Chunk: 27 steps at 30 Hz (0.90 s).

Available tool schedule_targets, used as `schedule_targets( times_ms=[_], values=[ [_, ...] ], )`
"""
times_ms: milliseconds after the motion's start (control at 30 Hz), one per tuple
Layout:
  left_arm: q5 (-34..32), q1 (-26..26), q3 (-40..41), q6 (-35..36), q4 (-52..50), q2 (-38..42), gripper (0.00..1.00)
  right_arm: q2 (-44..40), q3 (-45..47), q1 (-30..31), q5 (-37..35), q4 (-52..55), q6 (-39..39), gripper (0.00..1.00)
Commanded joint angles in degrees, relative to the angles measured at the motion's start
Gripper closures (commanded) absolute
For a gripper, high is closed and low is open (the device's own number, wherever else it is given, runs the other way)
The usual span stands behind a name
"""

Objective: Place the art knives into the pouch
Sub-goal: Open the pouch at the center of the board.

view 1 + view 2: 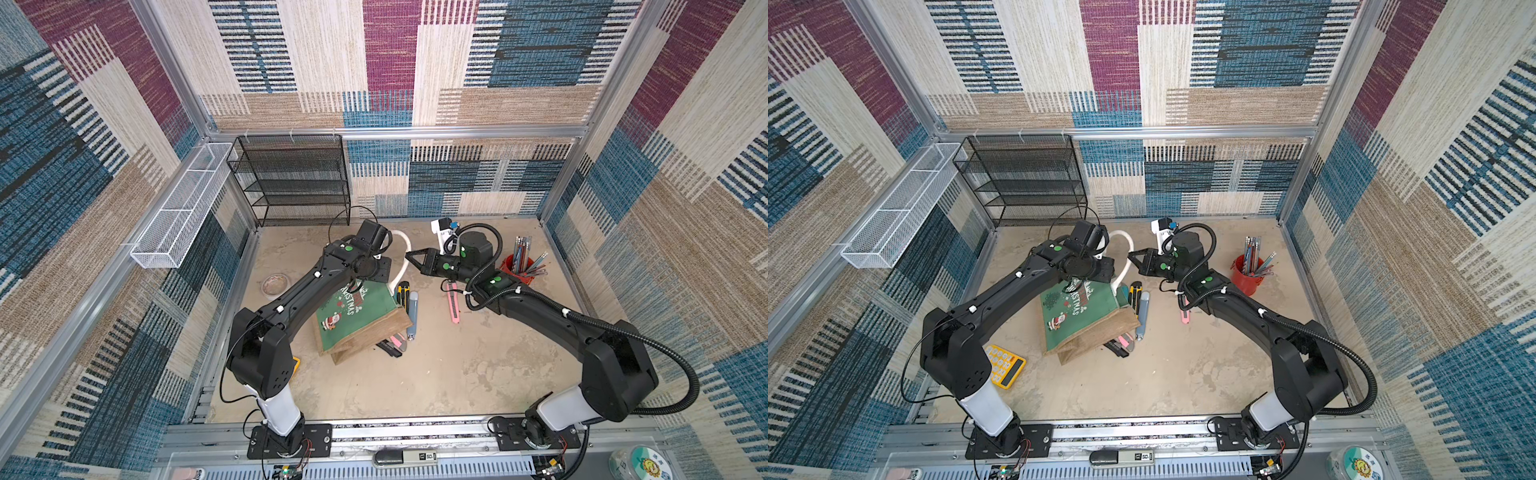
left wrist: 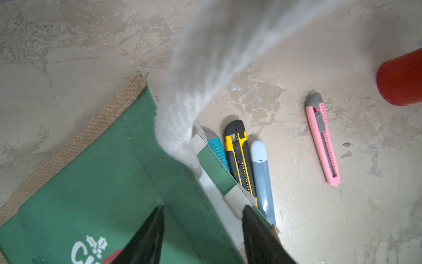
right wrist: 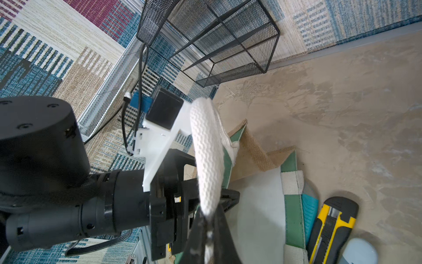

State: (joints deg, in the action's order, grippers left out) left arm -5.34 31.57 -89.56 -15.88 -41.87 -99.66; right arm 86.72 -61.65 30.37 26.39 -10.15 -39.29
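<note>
- The pouch [image 1: 353, 320], a tan burlap tote with green "Christmas" panels, lies tilted in the middle of the mottled beige table [image 1: 457, 374], with its printed panel up and its mouth toward the right.
- The right gripper [image 3: 209, 228] is pinched tight on the pouch's white woven loop handle [image 3: 209, 148] and holds it raised.
- The left gripper [image 2: 203, 206] hangs over the pouch's mouth with its jaws well apart, and nothing shows in its grasp. Only pale lining shows inside.
- A yellow-and-black art knife [image 2: 239, 155] and a pale blue-grey art knife [image 2: 261, 178] lie side by side on the table just beside the pouch.
- The pouch's rim partly covers a teal art knife [image 2: 217, 148], and I cannot tell if it is inside.
- A pink art knife [image 2: 323, 139] lies alone, well apart from the pouch, toward a red plastic cup [image 1: 515, 270].
- The cup holds upright coloured pencils [image 1: 523, 253].
- More knife ends, pink and black [image 1: 395, 343], stick out beneath the pouch's side.
</note>
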Motion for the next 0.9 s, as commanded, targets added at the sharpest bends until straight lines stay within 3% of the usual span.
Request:
schedule_targets(
  times_ms=[0, 67, 233, 300, 567, 800, 867],
  values=[
    [-0.99, -0.02, -1.56, 0.87, -1.18, -0.64, 0.40, 0.40, -0.58, 0.22, 2.15, -3.57, -1.12, 1.00],
    [-0.55, -0.02, -2.71, 0.78, -1.37, -1.51, 0.42, 0.32, -0.33, 0.18, 2.30, -3.73, -1.47, 1.00],
    [-1.50, -0.02, -3.76, 1.42, -1.75, -3.44, 0.77, -0.36, 0.17, 0.17, 2.19, -4.47, -1.69, 1.00],
    [-2.66, -0.02, -3.73, 1.80, -2.21, -3.44, 0.85, -0.32, 0.12, 0.18, 1.80, -4.23, -1.53, 1.00],
    [-4.13, -0.02, -3.95, 2.94, -3.20, -2.74, 1.00, 1.07, -0.58, 0.18, 2.74, -4.71, -1.77, 1.00],
    [-4.27, -0.02, -5.71, 3.84, -4.76, -2.09, 1.00, 0.91, -0.25, 0.21, 2.09, -4.02, -1.49, 1.00],
    [-4.08, -0.02, -5.80, 4.01, -4.89, -1.71, 1.00, 0.80, 0.02, 0.16, 1.86, -4.00, -1.49, 0.93]
  ],
)
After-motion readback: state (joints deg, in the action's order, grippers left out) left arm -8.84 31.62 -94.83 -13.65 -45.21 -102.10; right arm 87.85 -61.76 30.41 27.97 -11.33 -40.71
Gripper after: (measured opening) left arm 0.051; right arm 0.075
